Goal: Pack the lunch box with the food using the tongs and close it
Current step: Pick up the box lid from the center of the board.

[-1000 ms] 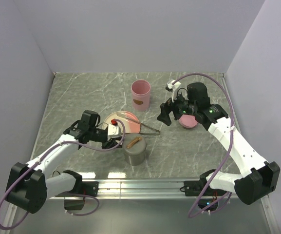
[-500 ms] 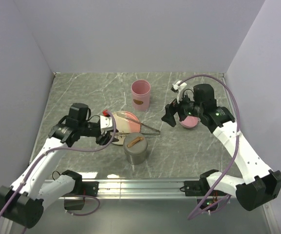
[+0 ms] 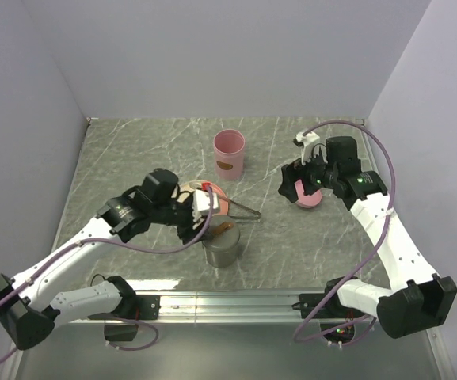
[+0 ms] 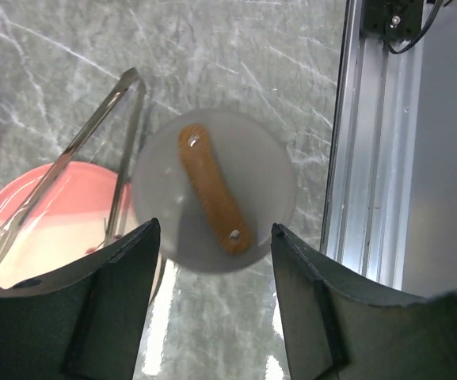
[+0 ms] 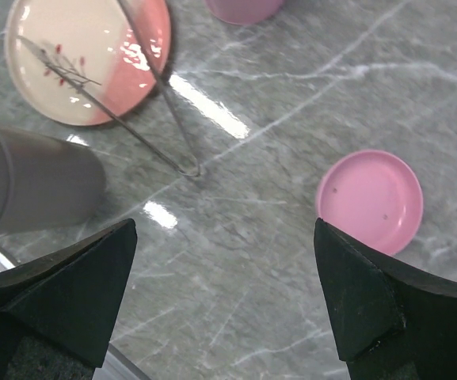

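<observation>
1. Left gripper point(image 4: 212, 237) poised over the grey lunch box point(image 4: 264, 170), fingers spread, clasping nothing.
2. Lid on the box, with a brown wooden handle point(image 4: 212, 194) slanting across it.
3. Tongs point(image 4: 78, 145) free of both grippers, lying across the pink-and-cream plate point(image 5: 54, 32), joined end on the marble table point(image 3: 133, 150) near the box.
4. Right gripper point(image 5: 224, 229) spread wide, empty, above the table near a round pink lid point(image 5: 369, 202).
5. Pink cup point(image 3: 229, 154) upright behind the plate.

Bright, even overhead light, soft shadows.
White glare streaks the plate point(image 5: 85, 55) and the counter point(image 5: 276, 237) beside it; the jaws are dark, blurred.
</observation>
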### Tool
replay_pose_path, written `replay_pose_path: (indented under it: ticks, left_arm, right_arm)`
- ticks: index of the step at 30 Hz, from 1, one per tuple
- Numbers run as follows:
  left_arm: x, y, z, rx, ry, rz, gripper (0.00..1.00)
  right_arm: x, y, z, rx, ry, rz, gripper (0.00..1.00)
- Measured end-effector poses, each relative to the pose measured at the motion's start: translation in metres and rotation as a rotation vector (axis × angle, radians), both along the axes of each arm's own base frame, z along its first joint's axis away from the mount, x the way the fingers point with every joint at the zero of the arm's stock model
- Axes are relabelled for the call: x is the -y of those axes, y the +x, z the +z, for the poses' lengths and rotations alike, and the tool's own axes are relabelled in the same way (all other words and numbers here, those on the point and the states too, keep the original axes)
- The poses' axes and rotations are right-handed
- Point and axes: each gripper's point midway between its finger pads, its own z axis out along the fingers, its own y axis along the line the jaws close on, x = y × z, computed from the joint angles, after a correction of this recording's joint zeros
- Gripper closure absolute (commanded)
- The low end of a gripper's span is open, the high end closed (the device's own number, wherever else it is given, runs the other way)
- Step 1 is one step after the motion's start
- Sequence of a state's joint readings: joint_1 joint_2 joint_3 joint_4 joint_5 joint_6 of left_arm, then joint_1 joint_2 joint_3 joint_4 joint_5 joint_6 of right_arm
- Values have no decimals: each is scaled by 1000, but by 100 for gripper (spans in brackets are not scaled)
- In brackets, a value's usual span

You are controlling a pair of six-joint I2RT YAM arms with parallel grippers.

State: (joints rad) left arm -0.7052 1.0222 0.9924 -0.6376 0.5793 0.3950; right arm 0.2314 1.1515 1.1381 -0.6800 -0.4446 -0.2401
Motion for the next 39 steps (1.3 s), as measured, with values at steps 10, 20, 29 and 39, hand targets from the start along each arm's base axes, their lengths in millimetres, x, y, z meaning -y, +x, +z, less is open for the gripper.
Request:
replay_pose_path:
  ticks: [10,20,29,39]
  left_arm:
    - [27,3,-13,68,79,45,38]
    - [33,5,-36,25,133,57,39]
    - [39,0,-36,23,129,33,35]
    - [55,13,36,20,38,28,26]
  right_arm:
    - [32,-3,-31,-70,-88,-95,1]
    - [44,2,-44,-92,-132,-97,3]
    - [52,0,-73,-193,-182,-60,3]
    - [58,2,-106,-303,-236,-13,12]
